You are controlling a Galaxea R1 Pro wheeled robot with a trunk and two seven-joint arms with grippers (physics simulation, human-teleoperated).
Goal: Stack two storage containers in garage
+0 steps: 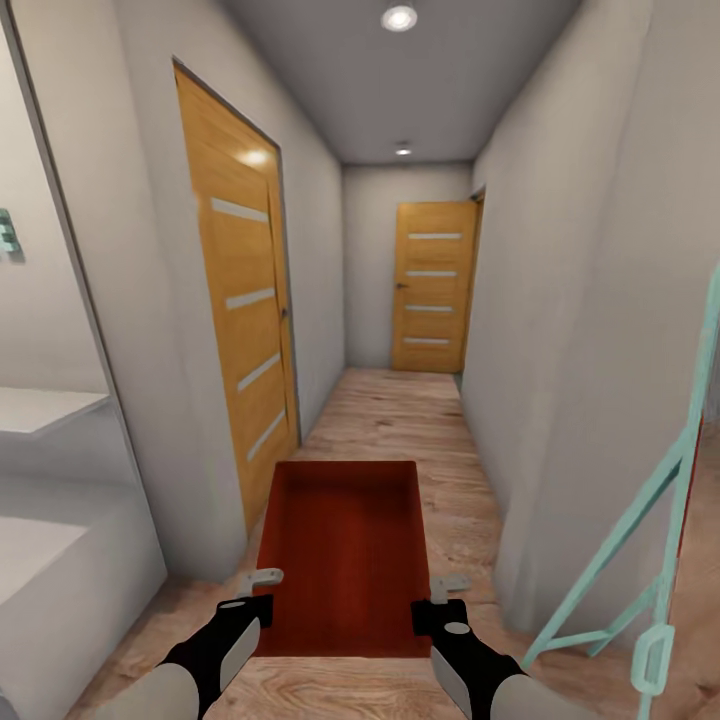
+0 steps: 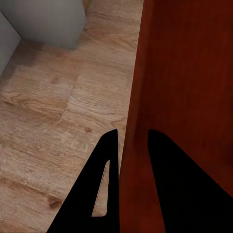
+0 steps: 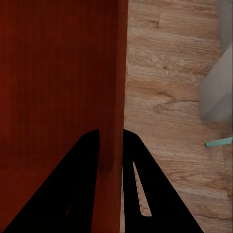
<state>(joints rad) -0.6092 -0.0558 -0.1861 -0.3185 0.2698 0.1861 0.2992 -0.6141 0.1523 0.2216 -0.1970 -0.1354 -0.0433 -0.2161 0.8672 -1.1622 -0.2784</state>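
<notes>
One red-orange open-topped storage container (image 1: pixel 345 550) hangs level in front of me over the wood-plank corridor floor, long side pointing down the hall. My left gripper (image 1: pixel 264 592) is shut on its left wall, one finger inside and one outside. My right gripper (image 1: pixel 432 598) is shut on the right wall the same way. The left wrist view has the left gripper (image 2: pixel 132 133) straddling the container (image 2: pixel 184 73) wall. In the right wrist view the right gripper (image 3: pixel 110 132) clamps the container (image 3: pixel 58 73) wall. The garage is out of view.
A narrow hallway with grey walls runs ahead. A light wooden door (image 1: pixel 245 330) stands shut on the left, another (image 1: pixel 432 287) at the far end. A white ledge (image 1: pixel 40 410) sits at left and a teal frame (image 1: pixel 640 520) leans at right.
</notes>
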